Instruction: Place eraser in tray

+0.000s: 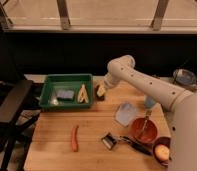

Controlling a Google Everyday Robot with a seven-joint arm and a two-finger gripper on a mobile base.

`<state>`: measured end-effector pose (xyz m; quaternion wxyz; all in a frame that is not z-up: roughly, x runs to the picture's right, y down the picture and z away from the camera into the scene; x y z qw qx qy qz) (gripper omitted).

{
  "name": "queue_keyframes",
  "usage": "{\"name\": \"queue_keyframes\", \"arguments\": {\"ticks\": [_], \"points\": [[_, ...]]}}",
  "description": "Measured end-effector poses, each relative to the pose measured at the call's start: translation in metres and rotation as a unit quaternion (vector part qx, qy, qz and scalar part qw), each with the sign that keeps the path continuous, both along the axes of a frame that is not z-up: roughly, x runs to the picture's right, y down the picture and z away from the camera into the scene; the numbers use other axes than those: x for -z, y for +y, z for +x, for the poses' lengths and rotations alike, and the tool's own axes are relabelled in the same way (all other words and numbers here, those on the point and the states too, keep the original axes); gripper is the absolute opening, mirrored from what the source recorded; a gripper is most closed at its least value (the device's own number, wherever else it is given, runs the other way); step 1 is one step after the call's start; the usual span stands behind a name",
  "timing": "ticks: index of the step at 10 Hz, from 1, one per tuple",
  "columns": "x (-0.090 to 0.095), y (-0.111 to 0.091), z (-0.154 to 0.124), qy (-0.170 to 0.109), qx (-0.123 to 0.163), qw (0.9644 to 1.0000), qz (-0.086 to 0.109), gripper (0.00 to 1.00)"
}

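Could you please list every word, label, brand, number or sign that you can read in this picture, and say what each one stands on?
None: no text can be read anywhere in this view.
The green tray, the red bowl, the wooden table and the robot arm show no lettering or marks.
The gripper, just off the tray's right rim, bears no visible label either.

Wooden table (92, 157) bears an orange carrot-like piece (74, 138) at front left, with a peeler (108, 141) to its right. A pale blue packet (125, 113) lies beside a red bowl (143, 131). A black chair (12, 105) stands at the left.
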<state>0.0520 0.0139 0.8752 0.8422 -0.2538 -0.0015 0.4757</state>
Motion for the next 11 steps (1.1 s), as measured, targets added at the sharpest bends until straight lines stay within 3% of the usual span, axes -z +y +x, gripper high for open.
{"name": "queue_keyframes", "arguments": {"ticks": [5,11], "points": [[-0.028,0.007,-0.019,0.047,0.006,0.9988,0.015,0.65],[-0.057,0.005,-0.004,0.071,-0.016,0.9973,-0.008,0.65]]}}
